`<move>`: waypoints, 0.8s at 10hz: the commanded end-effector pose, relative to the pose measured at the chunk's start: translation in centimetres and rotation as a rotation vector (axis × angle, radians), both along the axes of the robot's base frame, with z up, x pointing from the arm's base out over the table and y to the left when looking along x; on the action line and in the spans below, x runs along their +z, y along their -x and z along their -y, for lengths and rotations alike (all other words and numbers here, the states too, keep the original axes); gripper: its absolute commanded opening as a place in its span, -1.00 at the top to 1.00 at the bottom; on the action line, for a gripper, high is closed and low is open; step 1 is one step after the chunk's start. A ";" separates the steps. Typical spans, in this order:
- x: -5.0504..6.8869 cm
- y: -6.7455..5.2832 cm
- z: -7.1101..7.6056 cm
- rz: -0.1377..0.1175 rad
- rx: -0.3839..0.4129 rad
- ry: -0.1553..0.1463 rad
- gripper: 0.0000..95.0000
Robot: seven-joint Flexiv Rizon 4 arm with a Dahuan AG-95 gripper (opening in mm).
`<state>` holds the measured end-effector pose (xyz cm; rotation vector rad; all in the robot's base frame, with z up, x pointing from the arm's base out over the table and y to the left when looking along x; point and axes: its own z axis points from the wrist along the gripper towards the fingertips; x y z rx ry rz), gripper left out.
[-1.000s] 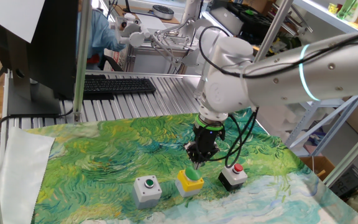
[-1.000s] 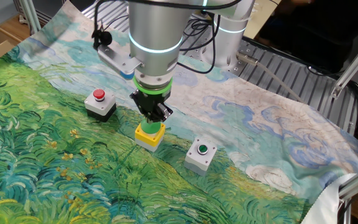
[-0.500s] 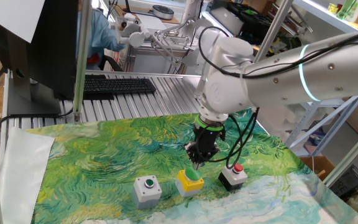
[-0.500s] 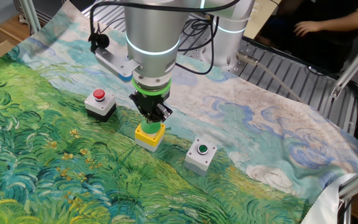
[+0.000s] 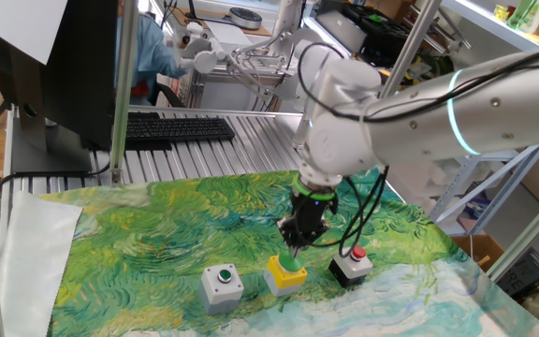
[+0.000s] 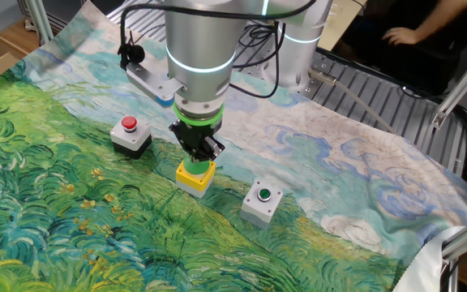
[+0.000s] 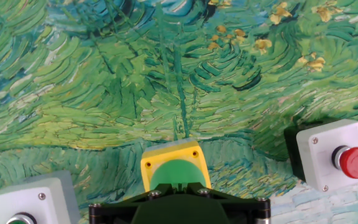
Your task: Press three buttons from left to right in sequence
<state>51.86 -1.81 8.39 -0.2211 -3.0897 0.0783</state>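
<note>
Resting shut, the end effector [image 6: 197, 159] meets the yellow box's green dome [image 5: 291, 264].

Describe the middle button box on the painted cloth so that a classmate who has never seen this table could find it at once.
Look at the green swirly painted cloth on the table, where three small boxes sit in a row. The yellow box is the middle one, directly under the arm's tool. Unlike the grey box and the black box, it has a large green dome.

A robotics lab: aluminium framing [image 5: 120, 89], keyboard [image 5: 178, 128], monitor [image 5: 68, 65], cluttered shelves [image 5: 522, 19].
</note>
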 end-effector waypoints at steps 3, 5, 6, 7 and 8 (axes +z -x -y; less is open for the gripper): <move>0.9 -0.4 -0.1 -0.032 -0.017 -0.006 1.00; 3.4 0.1 -0.1 -0.045 -0.012 -0.006 1.00; 4.1 0.4 0.0 -0.047 -0.013 -0.008 1.00; 4.4 0.7 0.0 -0.047 -0.014 -0.009 1.00; 4.5 1.1 0.0 -0.046 -0.010 -0.010 1.00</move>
